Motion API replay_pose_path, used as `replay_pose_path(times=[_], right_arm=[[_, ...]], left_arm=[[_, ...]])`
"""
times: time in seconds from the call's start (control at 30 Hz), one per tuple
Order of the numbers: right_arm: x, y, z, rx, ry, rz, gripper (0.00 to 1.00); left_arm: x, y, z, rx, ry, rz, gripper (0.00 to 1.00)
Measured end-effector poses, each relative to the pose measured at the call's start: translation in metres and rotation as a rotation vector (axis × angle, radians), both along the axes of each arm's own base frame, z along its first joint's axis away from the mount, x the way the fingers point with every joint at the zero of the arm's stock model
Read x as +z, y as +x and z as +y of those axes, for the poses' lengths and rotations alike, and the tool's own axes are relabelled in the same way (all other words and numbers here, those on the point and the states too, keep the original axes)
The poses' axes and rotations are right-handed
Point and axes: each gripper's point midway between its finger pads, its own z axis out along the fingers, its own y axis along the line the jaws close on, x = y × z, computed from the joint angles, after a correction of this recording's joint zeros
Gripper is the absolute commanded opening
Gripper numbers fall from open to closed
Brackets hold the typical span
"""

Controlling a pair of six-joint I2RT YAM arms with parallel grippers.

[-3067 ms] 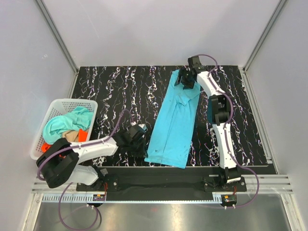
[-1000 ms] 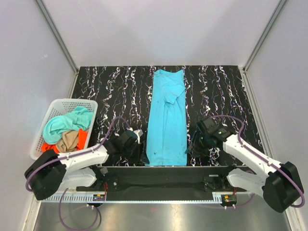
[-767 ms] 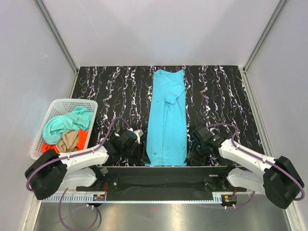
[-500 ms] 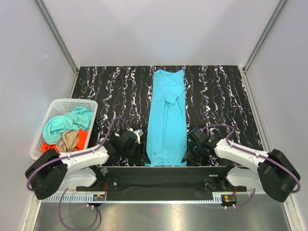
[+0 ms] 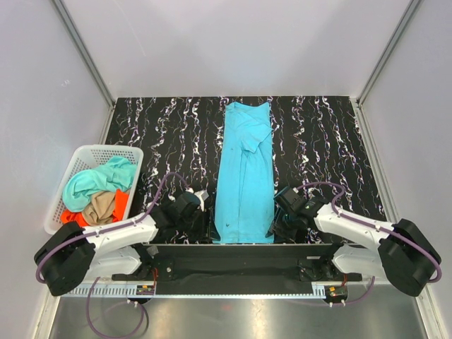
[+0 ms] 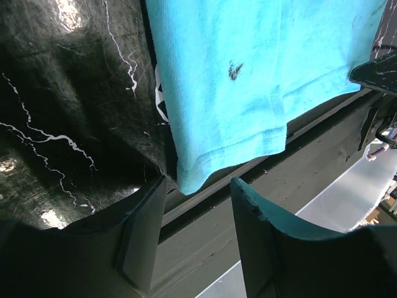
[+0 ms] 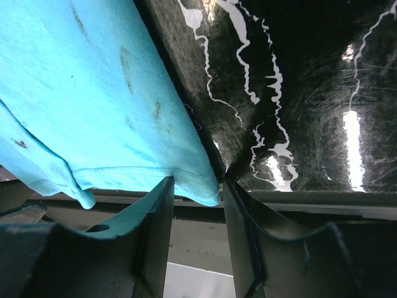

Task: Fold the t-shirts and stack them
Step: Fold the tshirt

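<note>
The cyan t-shirt is lying on the black marbled counter as a long narrow strip, folded lengthwise, with the collar end at the far edge and the hem at the near edge. One sleeve is lying folded across its upper part.

Both arms are reaching low toward the hem. The left hand is sitting just beside the hem's near-left corner, and in the left wrist view that left hand is standing wide — the corner of the cyan t-shirt is hanging just above the gap, over the counter's edge, with neither finger pressing on it.

The right hand is sitting at the near-right corner. In the right wrist view the right hand is also standing apart, the hem corner of the cyan t-shirt dipping in at the mouth of the gap — not pinched.

At the counter's left a white basket is holding a mint-teal t-shirt, a tan t-shirt and an orange-red t-shirt, all crumpled together.
</note>
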Motion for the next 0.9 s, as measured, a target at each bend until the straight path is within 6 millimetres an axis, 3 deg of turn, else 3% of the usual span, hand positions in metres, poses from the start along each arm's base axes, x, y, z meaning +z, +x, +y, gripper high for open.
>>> replay_pose_path(times=[0.43,0.7,0.9], right_arm=[[-0.0015,-0.0008,-0.0029,-0.015,0.000,-0.013,0.36],[-0.0011,0.0000,-0.0025,-0.017,-0.001,-0.021,0.40],[-0.0004,-0.0001,-0.0098,-0.025,-0.030,-0.037,0.39]], left_arm=[[-0.0047,-0.0004,0.0028,0.033,0.001,0.011,0.40],[-0.0031,0.0007,0.0004,0.051,-0.012,0.018,0.46],[-0.0044,0.0005,0.0022,0.061,-0.008,0.018,0.38]])
